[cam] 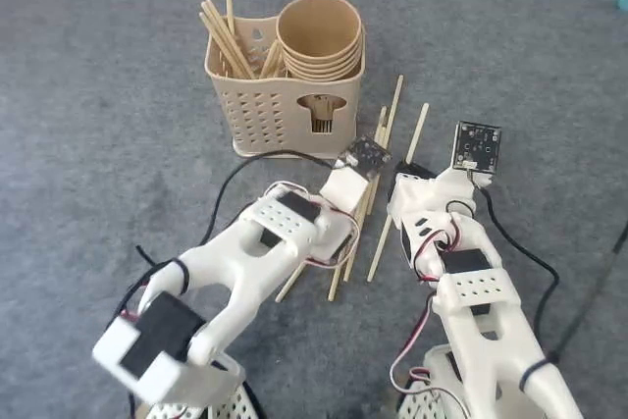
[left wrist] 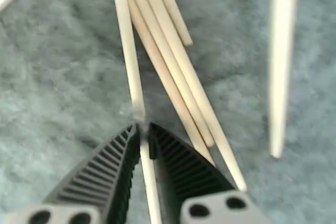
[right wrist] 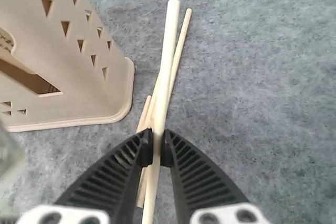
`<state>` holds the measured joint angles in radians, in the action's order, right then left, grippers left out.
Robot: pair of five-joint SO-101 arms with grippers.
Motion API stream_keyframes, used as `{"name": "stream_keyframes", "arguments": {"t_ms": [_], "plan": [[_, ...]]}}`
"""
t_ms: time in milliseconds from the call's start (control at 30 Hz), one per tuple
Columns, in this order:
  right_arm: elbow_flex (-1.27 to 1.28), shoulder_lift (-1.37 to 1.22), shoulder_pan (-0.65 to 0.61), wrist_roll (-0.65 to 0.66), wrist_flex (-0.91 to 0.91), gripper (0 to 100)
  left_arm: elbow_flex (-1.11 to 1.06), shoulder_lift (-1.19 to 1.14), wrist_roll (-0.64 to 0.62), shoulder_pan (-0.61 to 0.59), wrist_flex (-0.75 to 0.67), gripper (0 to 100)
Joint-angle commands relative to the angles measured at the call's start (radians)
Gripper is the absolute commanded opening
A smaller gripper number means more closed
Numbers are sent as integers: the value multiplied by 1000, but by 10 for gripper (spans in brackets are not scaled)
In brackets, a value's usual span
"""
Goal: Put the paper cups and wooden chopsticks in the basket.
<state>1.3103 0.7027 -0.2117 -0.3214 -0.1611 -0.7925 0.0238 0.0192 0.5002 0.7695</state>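
The paper cups [cam: 319, 36] sit nested in the basket [cam: 265, 110] (its right compartment), and several wooden chopsticks [cam: 228, 36] stand in the left one. The basket is near the far edge of the grey carpet [cam: 88, 144], about midway along. Loose chopsticks [cam: 418, 130] lie just in front of it. The left gripper [left wrist: 143, 129] is clamped on one chopstick [left wrist: 131, 66]. The right gripper [right wrist: 156, 140] pinches another chopstick [right wrist: 167, 61] near the basket's corner.

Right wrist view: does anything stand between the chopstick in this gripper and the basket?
Yes. The right gripper is shut on the chopstick, and other loose chopsticks lie on the carpet between it and the basket.
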Motion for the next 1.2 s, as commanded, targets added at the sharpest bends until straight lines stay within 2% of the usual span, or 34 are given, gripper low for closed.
{"name": "stream_keyframes", "arguments": {"t_ms": [0, 167, 400, 567, 700, 833, 1033, 1167], "plan": [[-9, 1, 15, 20, 19, 8, -104, 189, 14, 74, 20, 12], [-9, 1, 15, 20, 19, 8, -223, 457, 14, 74, 18, 12], [-9, 5, 15, 14, 19, 8, -371, 783, 46, -11, 18, 12], [-8, 5, 28, -35, 39, 8, -493, 971, 155, -149, -17, 12], [-3, -2, 56, -57, 93, 8, -596, 1166, 163, -269, -91, 12], [-2, -4, 56, -57, 93, 8, -641, 1404, 158, -336, -89, 12], [-2, -5, 56, -57, 88, 8, -763, 1738, 160, -344, -80, 13], [0, -5, 56, -55, 88, 8, -796, 1789, 160, -324, 11, 16]]}}
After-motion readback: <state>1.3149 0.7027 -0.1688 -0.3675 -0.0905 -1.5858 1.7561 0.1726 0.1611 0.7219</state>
